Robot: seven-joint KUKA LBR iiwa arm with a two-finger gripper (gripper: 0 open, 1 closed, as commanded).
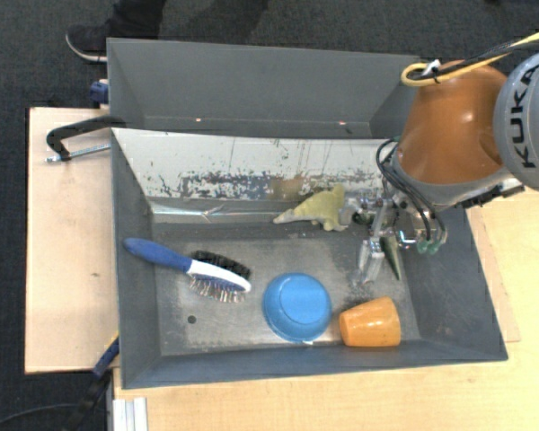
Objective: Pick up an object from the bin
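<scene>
Fingers (pixel 369 263) of the gripper (pixel 380 263) stand slightly apart with nothing between them, their tips low over a bare patch of the bin (pixel 251 88) floor. Nearest to them is an orange cup (pixel 371 321) lying on its side, just beyond the tips toward the front wall and not touching them. A pale yellow-green soft thing (pixel 319 207) rests against the back wall on the other side of the fingers, near but also apart. A round blue bowl (pixel 296 306) sits beside the cup, further from the fingers, and a blue-handled brush (pixel 189 268) lies well away.

I judge the task to be at the approach step: no object is gripped yet. The next move calls for centring the open fingers over one object (the cup looks the closest candidate), lowering until they straddle it, then closing; on its side the cup may roll away.
</scene>
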